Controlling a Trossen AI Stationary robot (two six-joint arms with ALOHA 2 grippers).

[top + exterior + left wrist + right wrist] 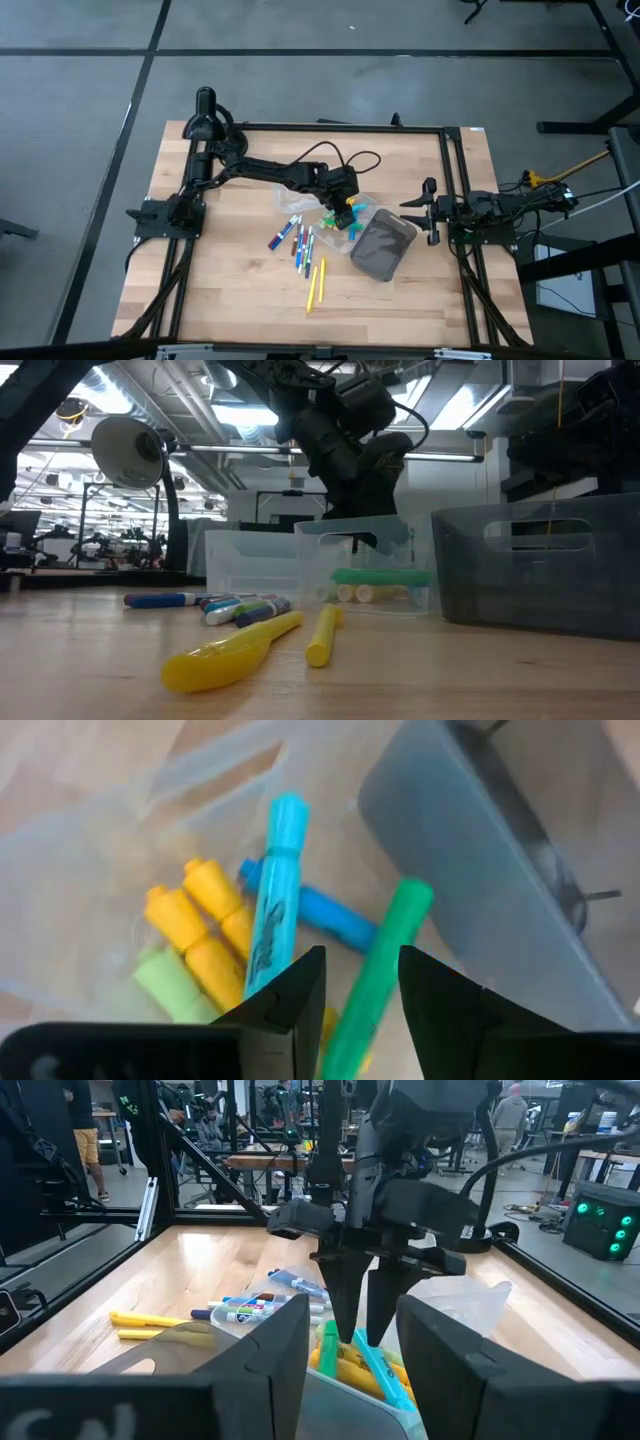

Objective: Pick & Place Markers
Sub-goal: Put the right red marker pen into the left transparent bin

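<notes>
- Your green marker (375, 982) lies slanted between the left gripper's (361, 990) jaws, which stand apart, so it looks just let go over the clear tray (365, 565).
- Inside the tray you already have yellow, blue and light green markers (215, 925), piled loosely where each was dropped.
- Beside the tray, on the side away from the grey bin (383, 245), more markers (300, 240) wait on the surface (230, 290), two yellow ones nearest the front edge.
- The grey bin touches the tray on its other side.
- Your right gripper (428, 210) waits beyond the bin, jaws part open, holding nothing.
</notes>
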